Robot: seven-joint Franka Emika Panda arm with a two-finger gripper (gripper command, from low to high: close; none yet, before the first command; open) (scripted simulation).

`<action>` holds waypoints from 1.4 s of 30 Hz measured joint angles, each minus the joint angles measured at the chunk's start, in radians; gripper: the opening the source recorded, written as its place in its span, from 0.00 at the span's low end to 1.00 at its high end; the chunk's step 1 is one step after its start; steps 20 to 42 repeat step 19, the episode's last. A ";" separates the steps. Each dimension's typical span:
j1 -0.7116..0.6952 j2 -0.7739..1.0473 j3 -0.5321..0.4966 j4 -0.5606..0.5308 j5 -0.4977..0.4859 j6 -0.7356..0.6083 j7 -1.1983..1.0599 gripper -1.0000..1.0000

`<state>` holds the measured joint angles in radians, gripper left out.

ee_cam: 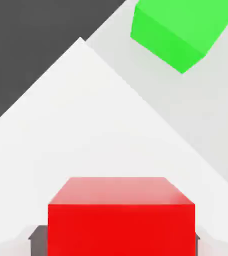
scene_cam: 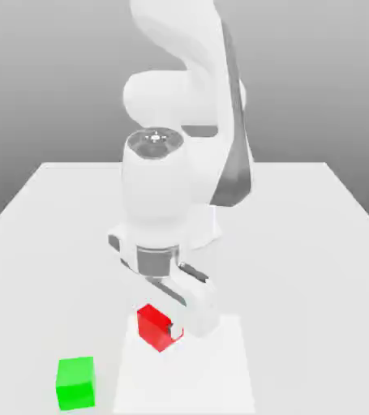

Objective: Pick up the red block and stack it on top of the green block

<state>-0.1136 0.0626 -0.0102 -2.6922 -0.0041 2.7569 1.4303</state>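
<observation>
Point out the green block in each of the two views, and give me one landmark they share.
Exterior view: the green block sits near the bottom edge, toward the exterior view's left.
Hand view: the green block is partly visible, beyond the edge of the white square sheet.
Shared landmark: the red block, between the gripper's fingers.

Glossy white, rounded arm (scene_cam: 156, 182) with dark grey joint bands and a metallic grey, bolt-dotted round cap.

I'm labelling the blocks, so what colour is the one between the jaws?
Bright red, showing best in the hand view.
</observation>
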 joint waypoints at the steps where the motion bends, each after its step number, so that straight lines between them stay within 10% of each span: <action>1: -0.015 0.002 -0.004 0.019 0.001 -0.017 -0.040 0.00; 15: -0.173 0.205 -0.031 0.244 0.032 -0.041 -0.503 0.00; 16: -0.174 0.227 -0.030 0.246 0.034 -0.021 -0.505 1.00; 42: -0.174 0.227 -0.030 0.246 0.034 -0.021 -0.505 1.00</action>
